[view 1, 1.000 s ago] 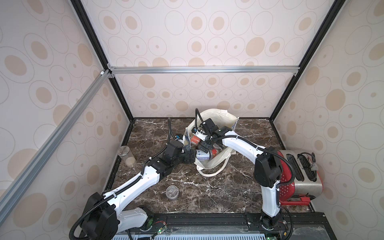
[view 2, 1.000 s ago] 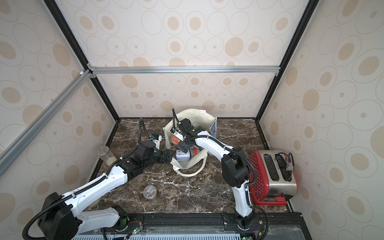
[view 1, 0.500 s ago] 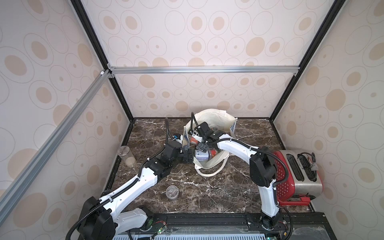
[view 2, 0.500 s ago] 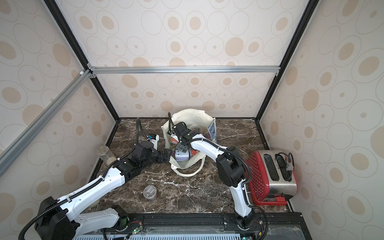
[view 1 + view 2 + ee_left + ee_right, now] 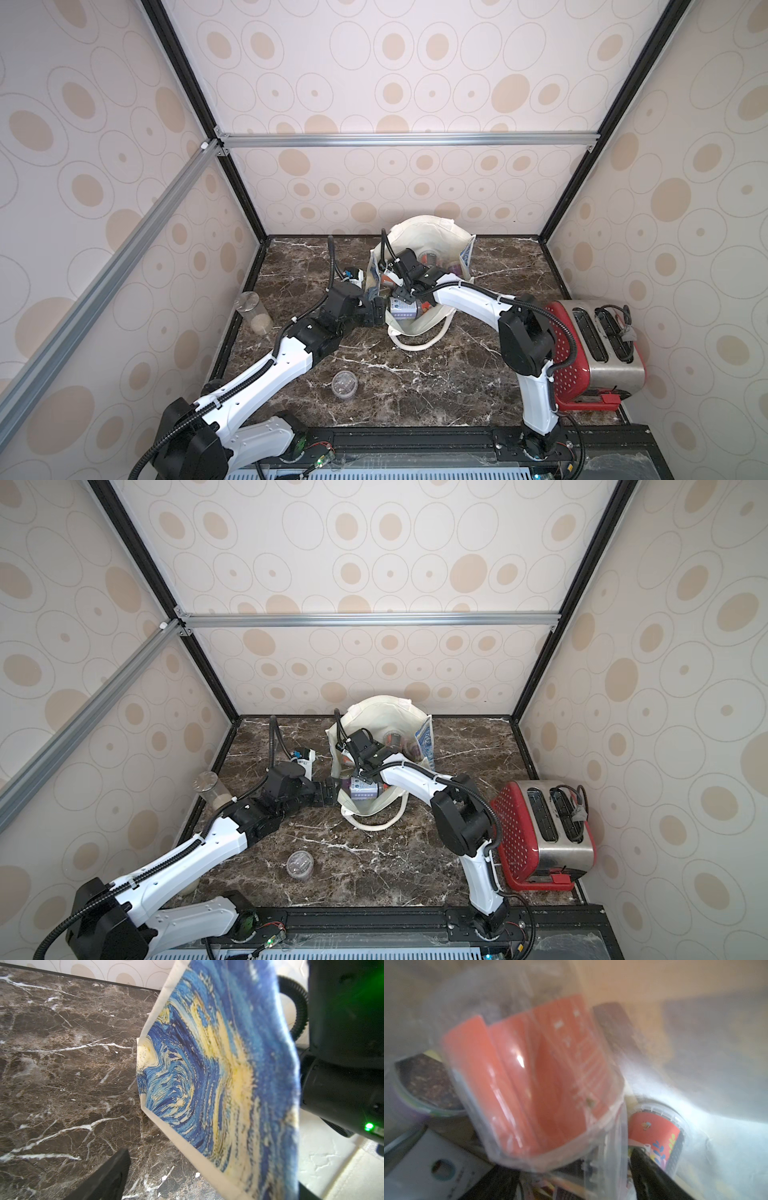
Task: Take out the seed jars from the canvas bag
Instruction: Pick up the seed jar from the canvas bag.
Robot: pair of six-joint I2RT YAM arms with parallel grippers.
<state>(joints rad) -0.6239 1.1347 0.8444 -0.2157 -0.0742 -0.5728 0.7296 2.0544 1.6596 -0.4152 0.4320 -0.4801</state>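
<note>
Canvas bag (image 5: 419, 237) holds the seed jars (image 5: 428, 258). Right gripper (image 5: 571, 1167) jaws straddle a red-labelled jar (image 5: 533, 1076), pinching or not I can't tell. Left gripper (image 5: 376, 311) jaws are spread astride the bag's side wall. Next, I reckon: squeeze, lift out.

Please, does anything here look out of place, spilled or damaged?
Nothing looks spilled or broken. One oddity: the toaster has its cord bundled on top, over its slots. Inside the canvas bag, the seed jars lie jumbled, some on their sides.

Blur inside the canvas bag (image 5: 428, 239)
Right gripper (image 5: 571, 1165) half cut off; red-labelled seed jar (image 5: 529, 1076) smeared; grip on it unreadable.
</note>
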